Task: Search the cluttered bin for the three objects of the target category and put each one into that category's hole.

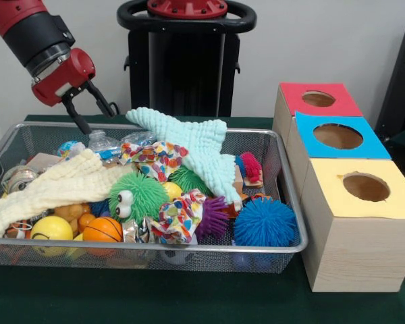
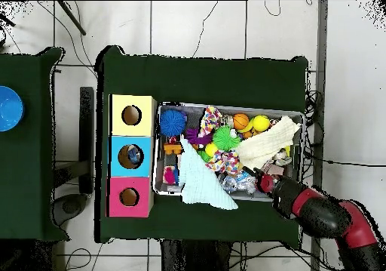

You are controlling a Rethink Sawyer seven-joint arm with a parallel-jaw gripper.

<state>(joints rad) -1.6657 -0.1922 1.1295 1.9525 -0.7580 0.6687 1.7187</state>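
The wire-mesh bin (image 1: 189, 249) holds mixed clutter. My gripper (image 1: 101, 120) hangs open and empty just above the bin's far left corner. Right below it lies a see-through crinkly plastic piece (image 1: 102, 143) with blue marks. A second one (image 1: 137, 138) lies beside it, partly under the mint cloth (image 1: 199, 145). In the overhead view my gripper (image 2: 264, 181) is at the bin's (image 2: 157, 151) lower edge, next to the shiny pieces (image 2: 245, 182). The blue-panelled hole (image 1: 338, 136) is in the middle box. From above, something blue and white shows inside the hole (image 2: 132, 156).
The red-panelled box (image 1: 318, 98) and the yellow-panelled box (image 1: 366, 187) flank the blue one. The bin also holds a cream cloth (image 1: 54, 185), a green spiky ball (image 1: 138, 196), a blue spiky ball (image 1: 264, 221), an orange ball (image 1: 102, 229) and a can (image 1: 17, 179).
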